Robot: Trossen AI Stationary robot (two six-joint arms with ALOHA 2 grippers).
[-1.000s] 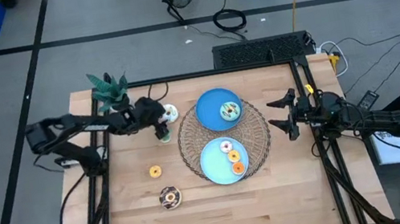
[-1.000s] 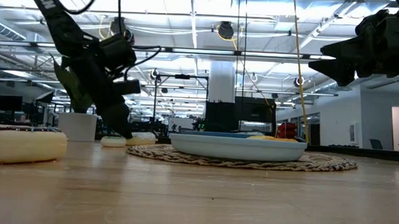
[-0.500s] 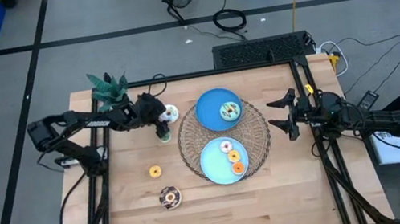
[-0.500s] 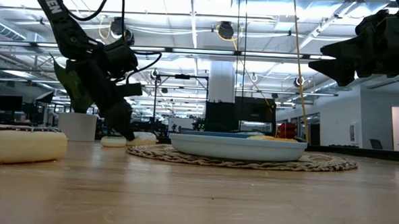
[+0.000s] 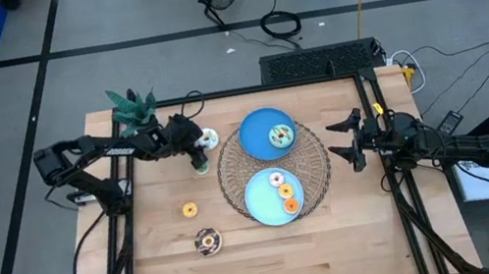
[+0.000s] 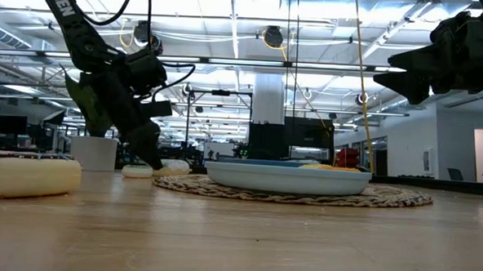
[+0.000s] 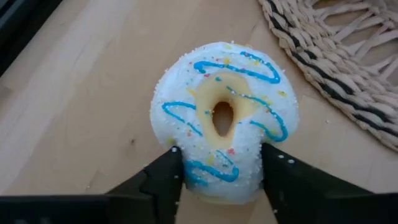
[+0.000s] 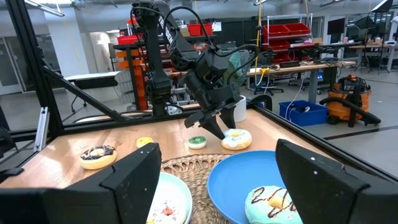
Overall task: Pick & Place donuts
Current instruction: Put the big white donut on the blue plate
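Note:
A white donut with blue icing lines and sprinkles (image 7: 224, 118) lies flat on the table just left of the woven mat (image 5: 231, 174). My left gripper (image 7: 221, 177) (image 5: 196, 143) is at this white donut (image 5: 209, 140), shut on it. A green donut (image 5: 200, 166), an orange donut (image 5: 189, 209) and a chocolate donut (image 5: 207, 242) lie on the bare wood. The far blue plate (image 5: 253, 130) holds a teal donut (image 5: 281, 136). The near blue plate (image 5: 261, 204) holds three small donuts. My right gripper (image 5: 342, 138) hovers open at the table's right edge. My left gripper pinches the white donut's near rim (image 7: 214, 183) between its two fingers (image 7: 166, 177), one on each outer side of the ring. It comes slanting down from the table's left side. The donut lies flat on the wood, its sides drawn in where the fingers meet it.
A potted plant (image 5: 133, 111) stands at the far left corner, behind the left arm. The woven mat carries both plates in the table's middle. Bare wood lies along the near edge and between the mat and the right gripper.
My left arm has barely moved at the white donut, while its gripper has closed in on it. The donuts have stayed where they were.

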